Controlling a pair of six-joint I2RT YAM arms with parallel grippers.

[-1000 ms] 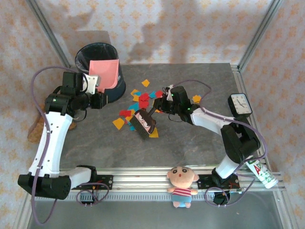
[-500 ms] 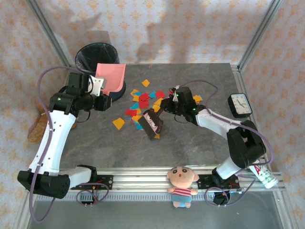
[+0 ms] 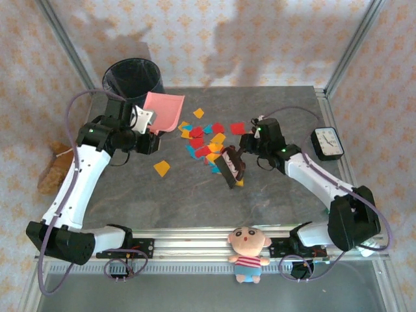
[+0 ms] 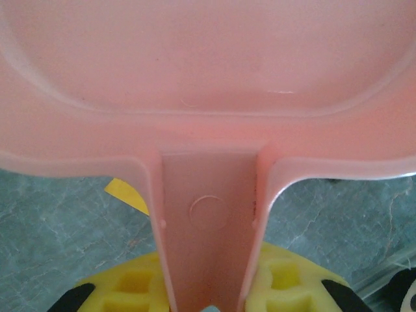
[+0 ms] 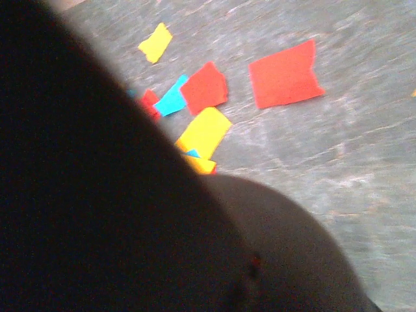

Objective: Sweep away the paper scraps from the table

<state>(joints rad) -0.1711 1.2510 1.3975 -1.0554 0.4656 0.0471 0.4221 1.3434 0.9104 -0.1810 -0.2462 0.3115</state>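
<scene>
1. Dark grey stone-look worktop [image 3: 273, 195], flat, edged with silver rails [image 3: 188, 242].
2. Round black bin [image 3: 132, 78] by the far left corner, contents too dark to tell.
3. Glossy pink plastic dustpan [image 3: 166, 112], scoop empty, handle pinched in left hand [image 3: 146, 122].
4. Dark blocky brush [image 3: 231, 168] clamped in right hand [image 3: 247, 148].
5. Flat red, yellow and blue paper scraps [image 3: 217, 138] strewn on worktop between dustpan and brush.

Coloured paper scraps [image 3: 207, 142] lie between the pink dustpan [image 3: 166, 111] and the brush [image 3: 230, 167].
</scene>
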